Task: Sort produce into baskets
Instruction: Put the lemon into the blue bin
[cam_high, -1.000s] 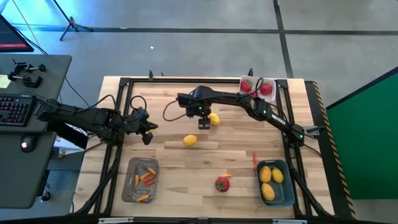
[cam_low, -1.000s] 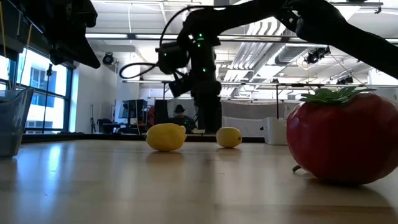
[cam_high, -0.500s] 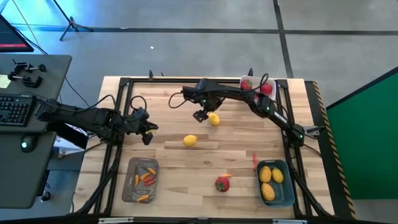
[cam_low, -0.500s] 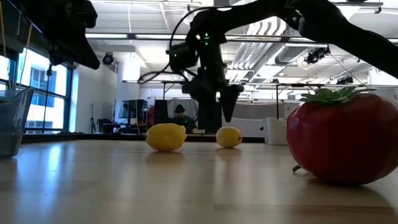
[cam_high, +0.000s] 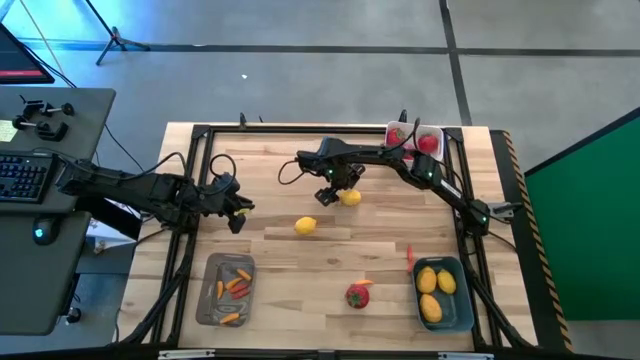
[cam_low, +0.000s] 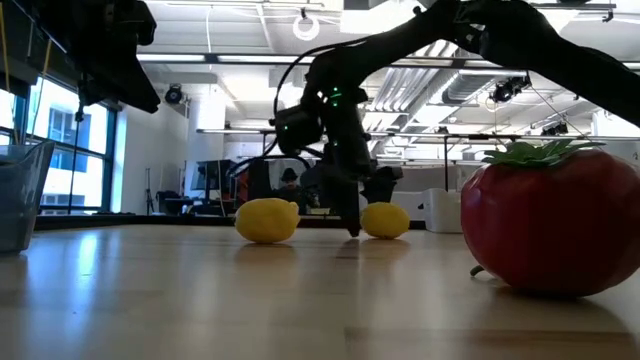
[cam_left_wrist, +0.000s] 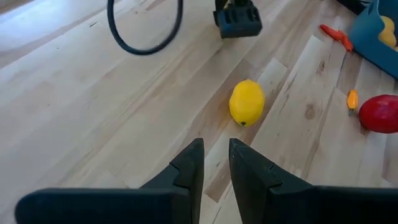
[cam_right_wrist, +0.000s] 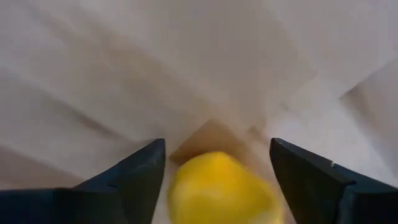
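Note:
My right gripper is open and low over the table's far middle. Its fingers stand on either side of a yellow lemon, which also shows in the high view and the low view. One fingertip reaches down to the table beside it. A second lemon lies on the table nearer the middle. A red fruit with a green top lies near the front edge. My left gripper waits at the left, above the table, its fingers almost together and empty. My right gripper comes at the lemon from above, slanting, with one finger on each side of it. The lemon rests on the table. I cannot tell whether the fingers touch it.
A grey tray with orange-red peppers sits at the front left. A blue tray with lemons sits at the front right. A white tray with red fruits sits at the far right. A loose pepper and a small orange piece lie on the wood.
My right gripper has lifted a little and turned, then come down toward the table's right and around the far lemon. That lemon has shifted slightly toward the near edge.

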